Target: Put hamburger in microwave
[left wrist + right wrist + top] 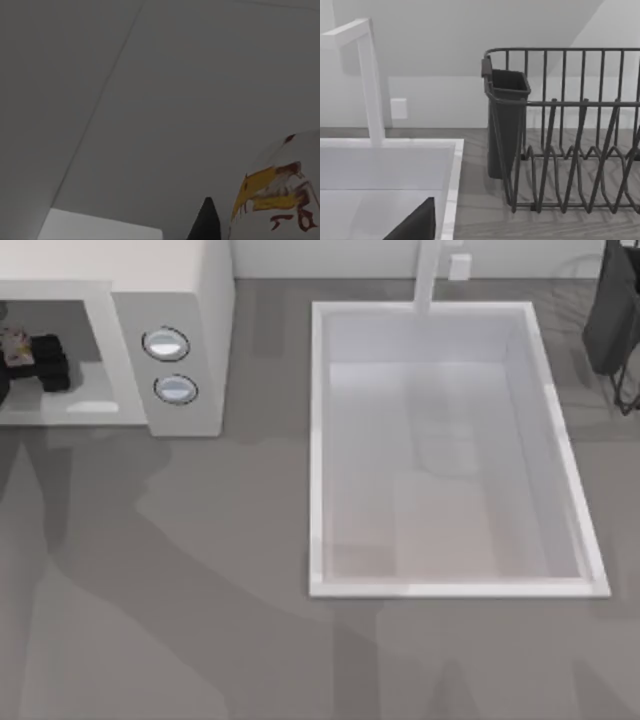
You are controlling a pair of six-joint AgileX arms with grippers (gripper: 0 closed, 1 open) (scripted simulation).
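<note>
In the left wrist view, the hamburger (280,195) lies nearest the lens at the lower right of the frame, its pale wrapping marked with yellow and brownish patches; a dark fingertip (206,222) rises just beside it at the bottom edge. The grey walls around them are the inside of the microwave. Whether the left tool is apart, together or clamped on the hamburger cannot be told.

In the top view, the microwave (190,300) occupies the upper left of the frame, its panel with two round knobs (166,344) facing down the picture. The left tool (38,360) sits inside the grey cavity at the far left edge, with the hamburger (16,343) just beside it. A white sink (318,450) fills the centre and right, set into the grey surface (200,620).

The dish rack stands at the upper right corner of the top view. The right wrist view shows a dark dish rack (570,145), a faucet (370,80) and the sink's rim. The state of the right tool cannot be told.
</note>
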